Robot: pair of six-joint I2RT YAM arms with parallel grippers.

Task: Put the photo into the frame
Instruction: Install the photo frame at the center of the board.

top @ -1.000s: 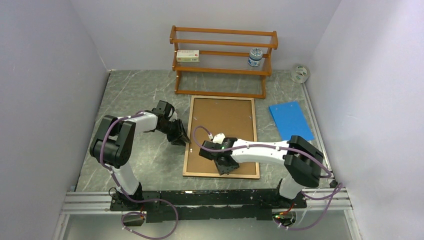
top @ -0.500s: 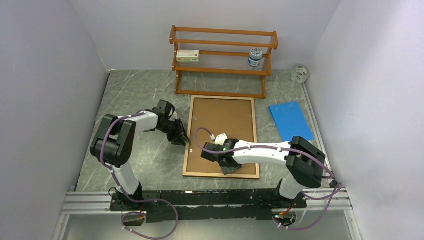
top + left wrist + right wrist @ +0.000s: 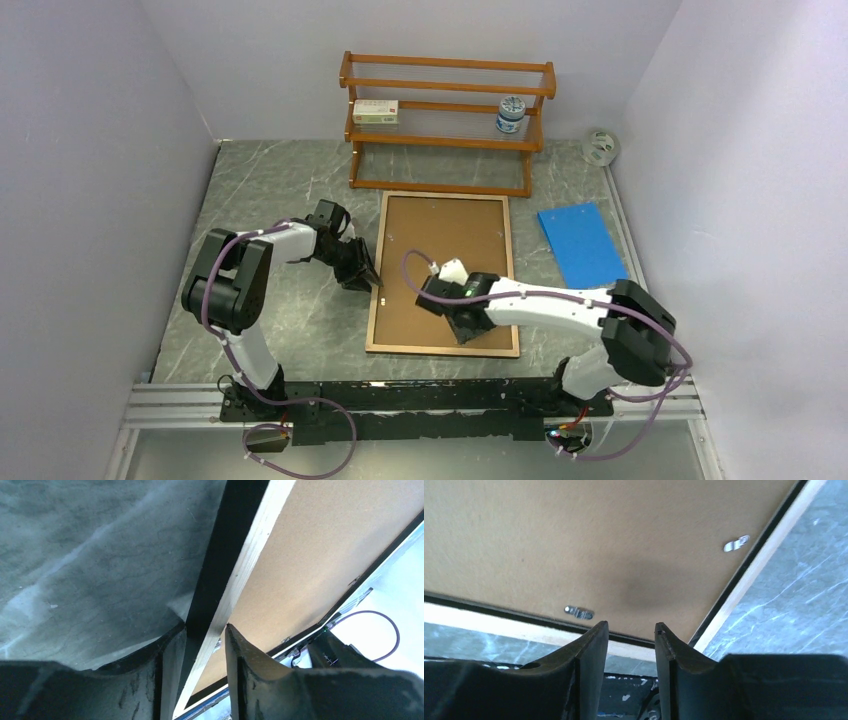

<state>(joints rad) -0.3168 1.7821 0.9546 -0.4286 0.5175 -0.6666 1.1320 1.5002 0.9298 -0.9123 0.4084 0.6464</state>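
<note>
Right wrist view shows the right gripper (image 3: 631, 625) hanging with jaws apart and empty over the backing board (image 3: 574, 540), just inside the near rail of the frame (image 3: 524, 628), beside a turn clip (image 3: 579, 612). Farther from the near edge of the table (image 3: 280, 190), the left gripper (image 3: 205, 625) looks clamped across the left rail. The frame lies back-up mid-table, its long axis running near to far toward the shelf rack (image 3: 445, 140). The photo shows nowhere; I cannot tell whether it lies under the board. The right arm is nearer the clips
</note>
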